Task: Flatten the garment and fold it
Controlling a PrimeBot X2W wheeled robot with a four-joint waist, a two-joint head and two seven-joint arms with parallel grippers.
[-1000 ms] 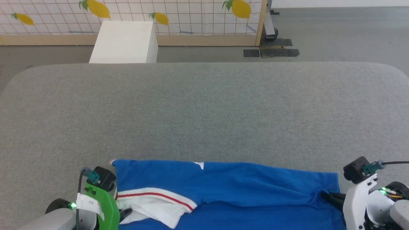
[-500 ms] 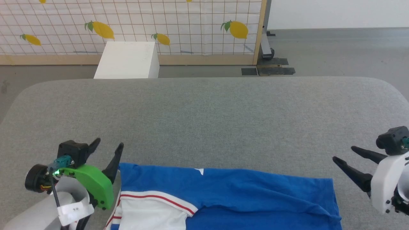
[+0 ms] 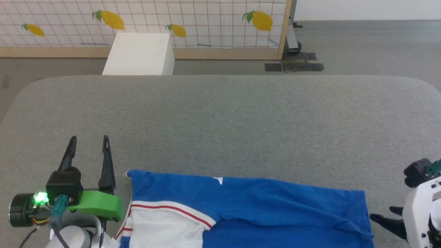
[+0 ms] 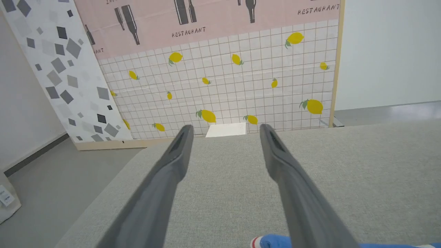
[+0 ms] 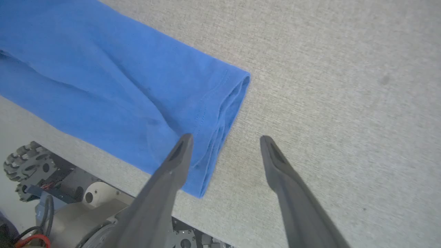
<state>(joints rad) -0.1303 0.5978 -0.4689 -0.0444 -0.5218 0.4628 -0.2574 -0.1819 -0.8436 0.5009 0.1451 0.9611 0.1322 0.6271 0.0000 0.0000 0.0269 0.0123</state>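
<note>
One royal blue jersey shirt (image 3: 262, 206) with a white sleeve and red trim is found doubled over at the near edge of the grey fabric-covered table (image 3: 220, 120). Two grippers are counted: the left gripper (image 3: 89, 137) is held with fingers spread beside the sleeve end, and the right gripper (image 5: 225, 137) is likewise spread and empty at the hem end. One white box (image 3: 139, 53) is noted beyond the table, contents not discernible

A grey fabric-covered table (image 3: 220, 120) spread across the middle of the head view. Behind its far edge, at upper left, stood a white box (image 3: 139, 53). A lemon-printed grid screen (image 3: 206, 20) ran along the top, edged by a wooden frame (image 3: 284, 27). Dark plates (image 3: 294, 66) lay on the grey floor (image 3: 372, 44) at upper right. In the left wrist view, a pink poster (image 4: 206, 24) reading "RESTAURANT" sat at the top, above the lemons, and a panel of grey squares (image 4: 62, 69) leaned at left.
</note>
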